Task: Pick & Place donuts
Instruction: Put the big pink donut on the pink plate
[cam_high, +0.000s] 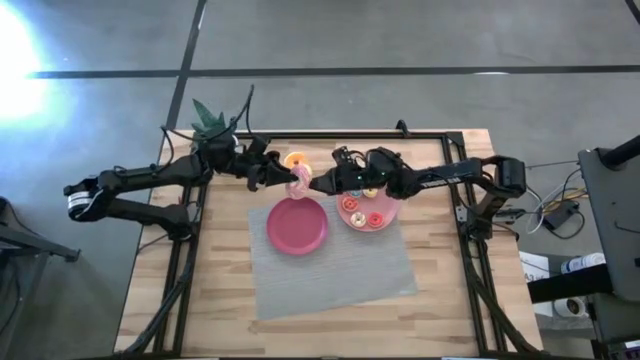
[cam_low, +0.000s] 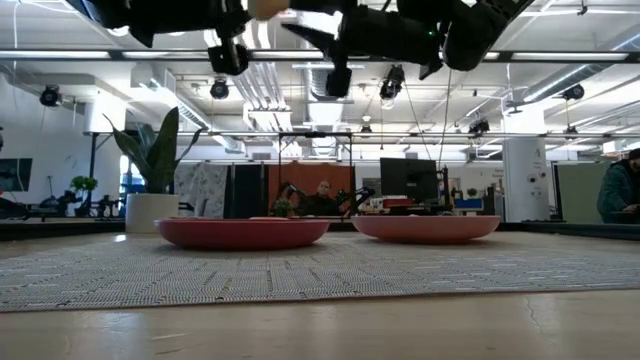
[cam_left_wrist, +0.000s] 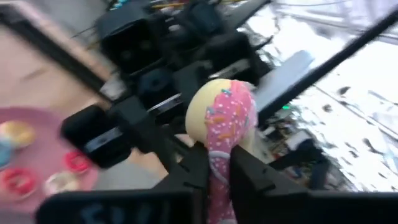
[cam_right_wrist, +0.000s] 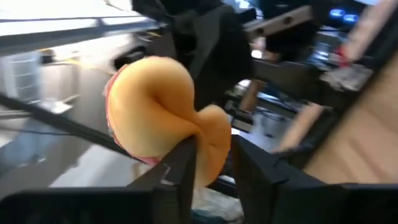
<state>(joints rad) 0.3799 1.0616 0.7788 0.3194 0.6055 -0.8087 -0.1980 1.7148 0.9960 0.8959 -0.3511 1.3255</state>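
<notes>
— What are the two grippers doing?

— They meet in the air above the table, over the far edge of the magenta plate (cam_high: 296, 228). The left gripper (cam_high: 288, 180) has its fingers (cam_left_wrist: 249, 177) pressed onto the pink-iced donut (cam_high: 300, 183); in the left wrist view the donut (cam_left_wrist: 225, 124) is pinched between them, icing side facing that camera.

— And the right gripper?

— The right gripper (cam_high: 318, 184) is on the same donut from the other side. In its wrist view the tan underside (cam_right_wrist: 168, 115) is squeezed into a fold between its fingers (cam_right_wrist: 180, 165), which stand only slightly apart around the soft ring. So both grip one donut at once.

— Where are the other donuts?

— An orange-tan donut (cam_high: 296, 160) lies on the table just beyond the grippers, on the far side. Several small donuts (cam_high: 358, 216) sit on the pink plate (cam_high: 388, 212), right of the magenta plate and under the right arm.

— Anything else around?

— Both plates rest on a grey mat (cam_high: 330, 270). A potted plant (cam_high: 212, 122) stands at the far left corner of the table (cam_high: 180, 300).
</notes>
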